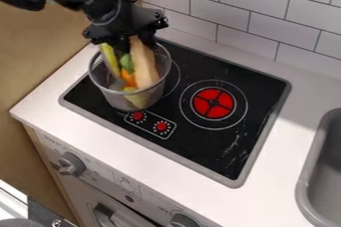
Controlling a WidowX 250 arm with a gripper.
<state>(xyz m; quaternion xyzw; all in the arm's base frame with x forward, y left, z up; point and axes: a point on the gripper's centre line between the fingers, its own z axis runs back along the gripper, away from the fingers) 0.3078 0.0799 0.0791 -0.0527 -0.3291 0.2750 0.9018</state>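
Black tool over wire basket, on cooktop beside red disc. Grip state: cannot tell. Pale long piece leans up to tool; sideways drag could snag rim, tip basket, spill contents.

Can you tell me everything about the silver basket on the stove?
The basket is round and silver-grey, with see-through mesh sides that look like metal and an open top with a smooth rim. It stands upright on the black stovetop, just behind two red knobs. Inside are a long pale piece that sticks up past the rim, a green piece, an orange one and some yellow. The black gripper hangs right over it.
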